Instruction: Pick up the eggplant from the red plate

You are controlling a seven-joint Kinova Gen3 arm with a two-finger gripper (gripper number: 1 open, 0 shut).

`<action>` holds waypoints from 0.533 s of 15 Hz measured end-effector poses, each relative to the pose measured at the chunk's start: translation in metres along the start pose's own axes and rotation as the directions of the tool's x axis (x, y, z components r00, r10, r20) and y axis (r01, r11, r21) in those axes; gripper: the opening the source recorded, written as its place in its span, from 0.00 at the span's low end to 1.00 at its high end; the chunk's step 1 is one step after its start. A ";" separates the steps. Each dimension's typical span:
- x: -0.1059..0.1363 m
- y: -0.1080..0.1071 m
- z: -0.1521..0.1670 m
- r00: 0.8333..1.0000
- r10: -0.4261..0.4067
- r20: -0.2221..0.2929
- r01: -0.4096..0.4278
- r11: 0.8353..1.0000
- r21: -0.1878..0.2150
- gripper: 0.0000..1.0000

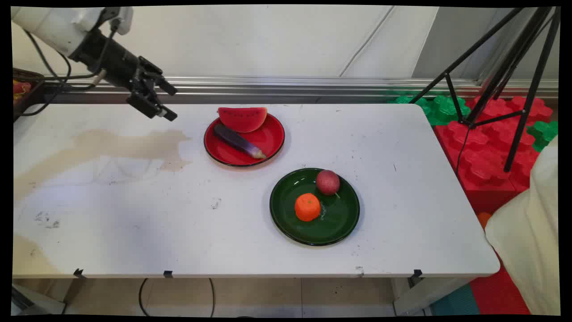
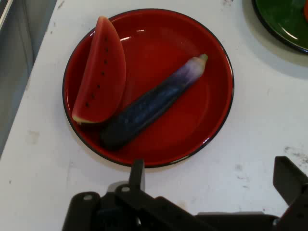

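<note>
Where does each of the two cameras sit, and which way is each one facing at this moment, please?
Main view: fixed above the table's near side, looking down across the white table at the wall; shows the arm coming in from upper left with its gripper raised over the far left of the table.
Hand view: rides on the hand, looking along the open gripper down at the table; the black linkage and two fingers rise from the bottom edge.
Shared: the red plate with watermelon slice and eggplant, plus the green plate.
</note>
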 end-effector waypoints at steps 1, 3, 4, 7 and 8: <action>0.003 -0.003 0.004 1.000 0.011 0.003 -0.011 1.000 -0.002 1.00; 0.009 -0.008 0.015 0.999 0.034 0.015 -0.034 0.999 -0.007 1.00; 0.011 -0.011 0.020 0.999 0.045 0.022 -0.045 0.999 -0.009 1.00; 0.017 -0.019 0.041 0.996 0.075 0.048 -0.074 0.997 -0.020 1.00; 0.019 -0.021 0.046 0.995 0.081 0.053 -0.080 0.997 -0.023 1.00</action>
